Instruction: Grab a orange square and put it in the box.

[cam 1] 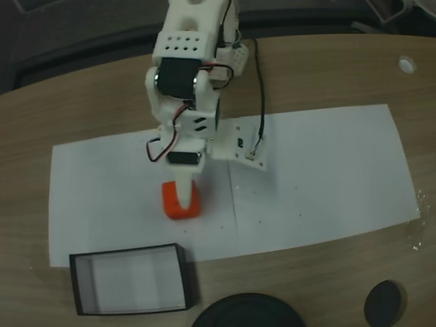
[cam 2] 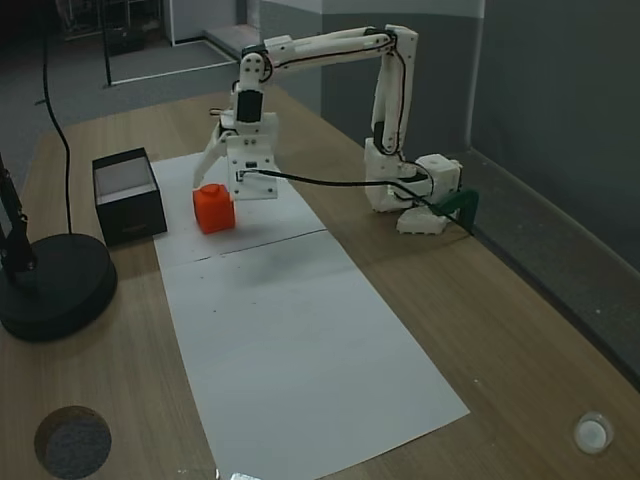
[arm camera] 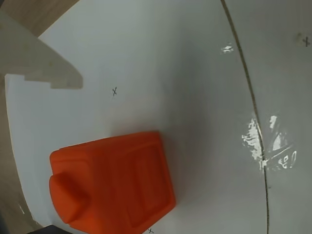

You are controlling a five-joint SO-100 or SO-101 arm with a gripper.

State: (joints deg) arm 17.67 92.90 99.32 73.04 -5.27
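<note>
While the wooden table (cam 2: pixel 520 330) carries white paper (cam 1: pixel 327 184) and the box (cam 1: pixel 129 278) near its edge, the gripper (cam 2: pixel 217 180) stands spread wide directly over the orange square (cam 1: pixel 181 199), which rests on the paper, ungrasped.

The white arm reaches forward and bends down at the wrist, its pincer (cam 2: pixel 216 170) spread open, fingers pointing downward.

Open tool (cam 2: pixel 212 180) over orange square (cam 2: pixel 214 210)
</note>
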